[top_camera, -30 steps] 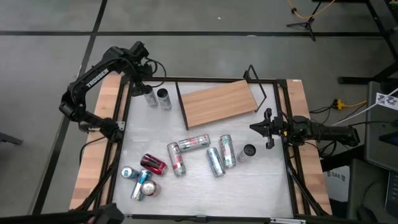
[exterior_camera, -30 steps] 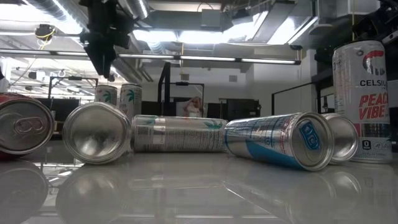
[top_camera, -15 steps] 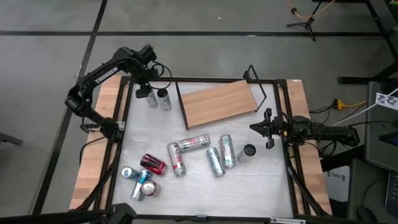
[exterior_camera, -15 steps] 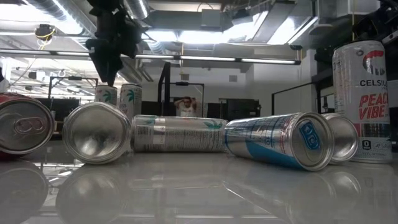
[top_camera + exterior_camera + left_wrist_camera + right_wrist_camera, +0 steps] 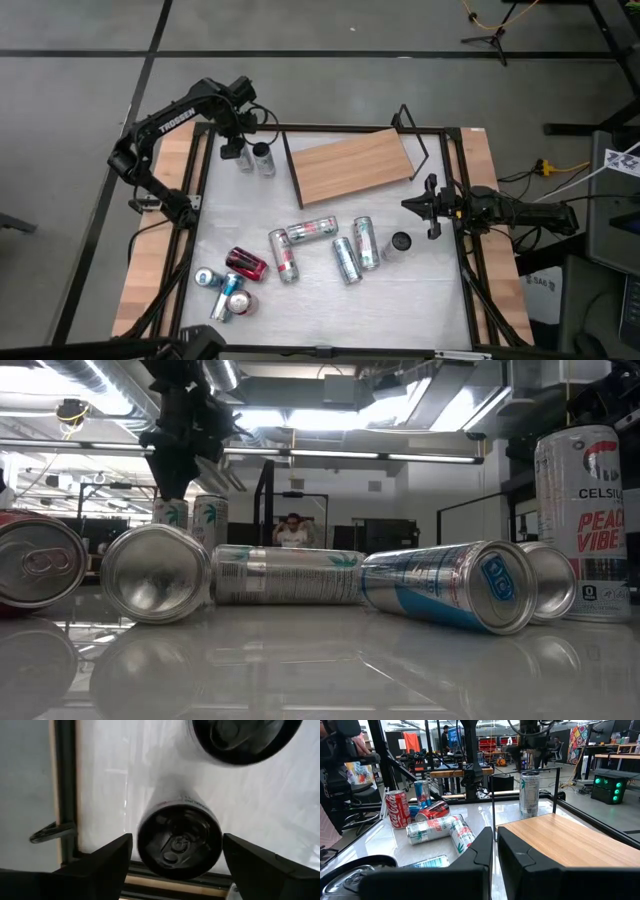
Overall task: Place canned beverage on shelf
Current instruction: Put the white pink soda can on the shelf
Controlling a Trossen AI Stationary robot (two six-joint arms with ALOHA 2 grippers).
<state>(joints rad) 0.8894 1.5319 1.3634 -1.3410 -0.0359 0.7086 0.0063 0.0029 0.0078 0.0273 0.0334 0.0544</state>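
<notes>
Two upright silver cans stand on their bases at the table's far left: one [image 5: 243, 160] right under my left gripper [image 5: 236, 143], the other [image 5: 264, 158] beside it. My left gripper points down and is open. In the left wrist view its fingers [image 5: 102, 865] stand on either side of the nearer can's dark top [image 5: 179, 842], above it and apart from it. In the low view the gripper [image 5: 180, 465] hangs just over that can [image 5: 171, 512]. The shelf [image 5: 352, 166], a light-brown board, lies at the far middle. My right gripper [image 5: 413, 206] waits shut and level at the right edge.
Several cans lie on their sides across the table's middle and near left, among them a red one [image 5: 246, 264]. One more can [image 5: 400, 243] stands upright near my right gripper. Black frame rails [image 5: 205, 170] border the table. A person [image 5: 291, 532] shows in the room behind.
My left gripper has come down toward the two upright cans and shifted a little toward the table's right, staying open and pointing down. The cans have kept still.
</notes>
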